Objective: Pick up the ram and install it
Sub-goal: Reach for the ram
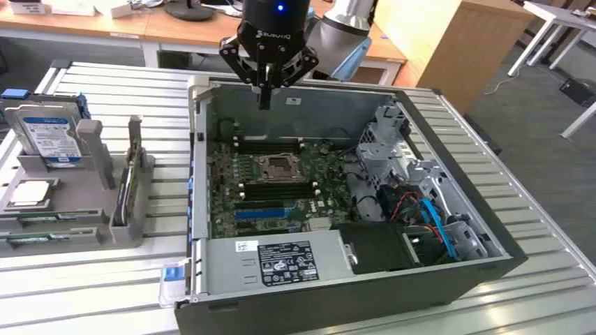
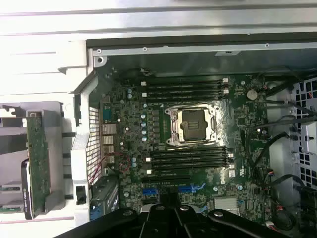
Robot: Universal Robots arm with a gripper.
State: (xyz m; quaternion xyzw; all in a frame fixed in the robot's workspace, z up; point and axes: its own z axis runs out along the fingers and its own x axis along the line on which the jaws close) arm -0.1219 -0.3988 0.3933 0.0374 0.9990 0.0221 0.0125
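Note:
The ram (image 2: 38,158) is a long green circuit-board stick in a grey rack (image 1: 93,209) beside the open computer case; in the exterior view the ram (image 1: 138,185) sits at the rack's front. My gripper (image 1: 265,101) hangs over the case's back wall, well away from the ram, with its black fingers shut and nothing between them. In the wrist view the gripper (image 2: 167,213) looks down on the motherboard. Black empty memory slots (image 2: 183,88) lie on one side of the processor socket (image 2: 192,124) and more slots (image 2: 190,158) on the other.
The case (image 1: 336,279) lies open on a slatted metal table, with a power supply (image 1: 279,262) at the front and a drive cage with cables (image 1: 410,181) on the exterior view's right. The rack also holds a hard drive (image 1: 51,136), a chip (image 1: 30,194) and an upright expansion card.

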